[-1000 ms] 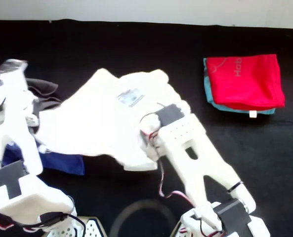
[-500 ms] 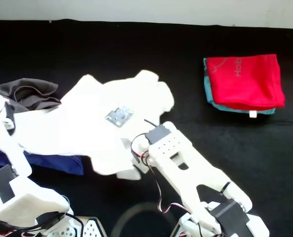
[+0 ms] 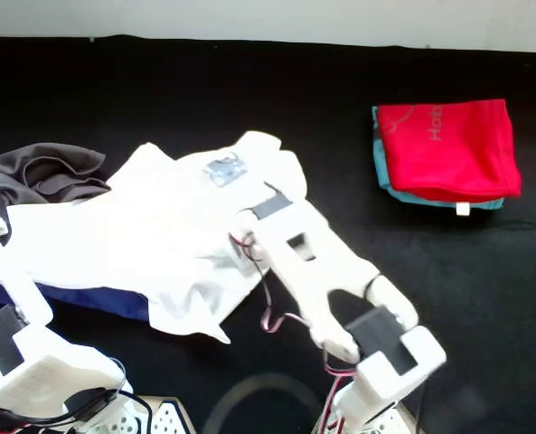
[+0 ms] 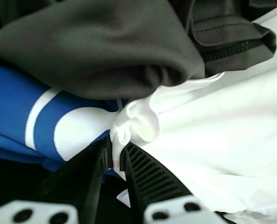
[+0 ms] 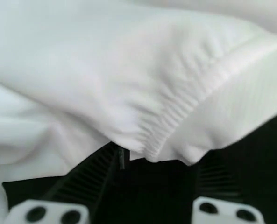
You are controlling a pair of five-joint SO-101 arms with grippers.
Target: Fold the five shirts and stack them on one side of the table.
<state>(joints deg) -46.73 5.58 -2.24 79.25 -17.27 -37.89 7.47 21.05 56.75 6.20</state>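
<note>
Your left gripper (image 4: 117, 156): clenched on a bunched corner of the white shirt (image 3: 159, 235), at the shirt's 9 o'clock edge. Grey shirt (image 4: 105, 51) and blue shirt (image 4: 17, 116) sit just beside that pinch.

Your right gripper (image 5: 157, 179): jaws spread, grasping nothing. The white shirt's ribbed hem lies just past the fingertips, on its 3 o'clock side.

White shirt lies spread left of the table (image 3: 249, 90) centre, overlapping the blue one. Red shirt (image 3: 448, 145) is folded on the teal shirt (image 3: 382, 174) at 2 o'clock, well apart.
</note>
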